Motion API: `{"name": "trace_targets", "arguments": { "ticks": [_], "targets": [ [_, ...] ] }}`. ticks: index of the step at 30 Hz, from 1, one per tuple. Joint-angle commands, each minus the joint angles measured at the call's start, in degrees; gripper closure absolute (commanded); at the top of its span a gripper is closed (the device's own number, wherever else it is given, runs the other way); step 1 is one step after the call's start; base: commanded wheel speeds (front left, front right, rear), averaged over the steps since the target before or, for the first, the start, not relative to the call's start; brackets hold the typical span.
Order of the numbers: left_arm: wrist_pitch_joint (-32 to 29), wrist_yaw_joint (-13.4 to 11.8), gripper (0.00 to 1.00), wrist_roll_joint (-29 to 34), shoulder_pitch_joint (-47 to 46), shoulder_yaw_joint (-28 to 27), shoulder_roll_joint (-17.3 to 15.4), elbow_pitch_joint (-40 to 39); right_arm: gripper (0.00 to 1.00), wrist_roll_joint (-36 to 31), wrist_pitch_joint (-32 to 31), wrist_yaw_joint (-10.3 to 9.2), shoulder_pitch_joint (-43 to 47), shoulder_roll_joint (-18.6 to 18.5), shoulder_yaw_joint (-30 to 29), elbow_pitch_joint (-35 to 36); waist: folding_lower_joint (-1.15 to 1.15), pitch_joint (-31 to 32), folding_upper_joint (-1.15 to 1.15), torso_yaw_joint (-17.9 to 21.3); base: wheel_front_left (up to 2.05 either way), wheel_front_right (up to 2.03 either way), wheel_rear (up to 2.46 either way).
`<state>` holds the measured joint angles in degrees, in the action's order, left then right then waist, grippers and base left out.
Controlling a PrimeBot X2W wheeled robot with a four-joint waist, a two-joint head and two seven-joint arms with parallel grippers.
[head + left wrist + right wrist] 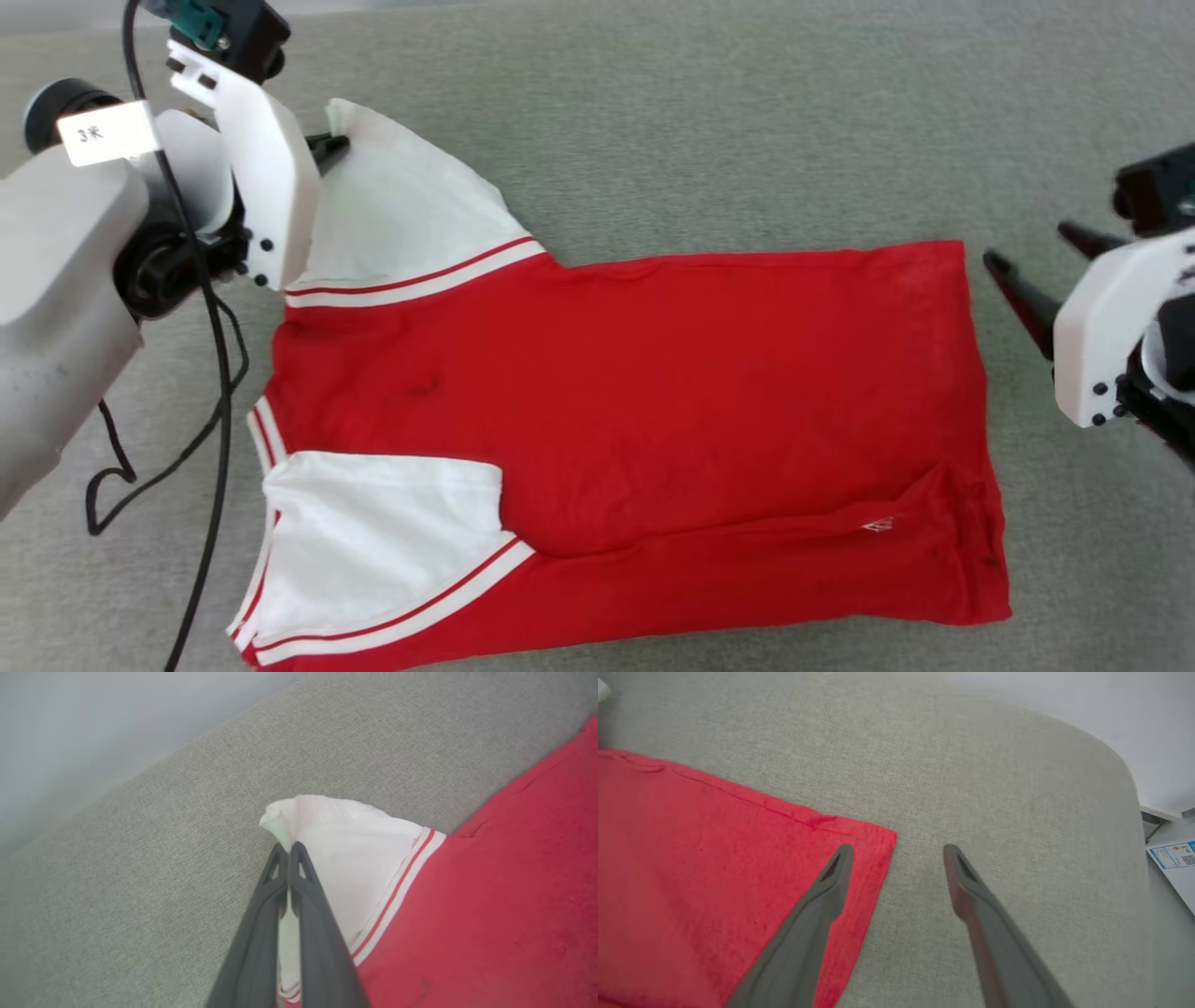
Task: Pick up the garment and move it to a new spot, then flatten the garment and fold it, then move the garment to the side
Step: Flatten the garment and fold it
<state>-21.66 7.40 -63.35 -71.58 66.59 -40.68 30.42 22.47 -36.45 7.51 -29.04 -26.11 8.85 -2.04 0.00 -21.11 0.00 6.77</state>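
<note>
Left wrist view: our left pincer [289,847] clamps the garment's [490,905] sleeve [355,858] for folding; our wide right pincer [899,851] should take the hem [879,861].

You have one garment [653,392] here, and you can count two white sleeves [401,224] on it. You see two grippers, one left gripper [289,847] and one right gripper [899,849], each with two dark fingers [812,933]. There is one black cable [224,411].

Grey woven surface [747,140]; printed white label [1174,858] beyond its edge
</note>
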Motion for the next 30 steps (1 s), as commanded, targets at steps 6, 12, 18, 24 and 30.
{"name": "trace_targets", "arguments": {
  "ticks": [6,12,18,24,30],
  "targets": [
    [1.91,0.03,1.00,-0.22,-0.73,1.33,0.64,-1.75,0.00,5.73,-14.63,-0.06,-7.08,-2.94,4.86,-6.25,0.00,-0.27,0.00,-2.60,0.00,0.00,0.00],
    [3.06,0.03,1.00,-0.32,-2.54,2.29,0.94,-1.99,0.00,4.33,-18.12,-0.05,-12.99,-2.29,8.06,-13.62,0.00,-2.33,0.00,-4.14,0.00,0.00,0.00],
    [4.22,0.03,1.00,-0.70,-4.60,2.93,1.17,-1.90,0.00,1.17,-16.60,-0.05,-16.31,-0.03,11.21,-22.66,0.00,-4.71,0.00,-5.07,0.00,0.00,0.00],
    [5.29,0.03,1.00,-1.35,-5.29,4.08,1.63,-1.20,0.00,2.20,-14.36,-0.03,-14.72,2.81,15.54,-30.05,0.00,-5.42,0.00,-5.37,0.00,0.00,0.00],
    [6.97,0.03,1.00,-1.72,-3.76,5.13,1.90,0.04,1.00,2.60,-6.89,-0.04,-15.93,1.81,16.34,-32.62,0.00,-3.30,0.00,-5.01,0.00,0.00,0.00]
  ]
}}
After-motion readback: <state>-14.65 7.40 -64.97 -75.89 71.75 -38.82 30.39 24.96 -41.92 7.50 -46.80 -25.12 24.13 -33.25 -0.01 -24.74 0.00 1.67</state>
